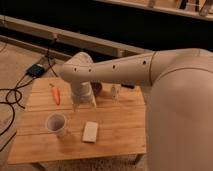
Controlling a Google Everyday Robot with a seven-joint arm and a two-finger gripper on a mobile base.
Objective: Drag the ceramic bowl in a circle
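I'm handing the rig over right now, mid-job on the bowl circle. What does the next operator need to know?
The gripper is open, well above the table, just front-left of the ceramic bowl, with nothing visibly held.
The ceramic bowl sits toward the table's back, partly hidden by the wrist. I cannot tell whether they touch.
Not yet done: gripper positioned at the bowl.
Left: engage the bowl and drag it in a circle, probably keeping clear of the carrot and white cup.
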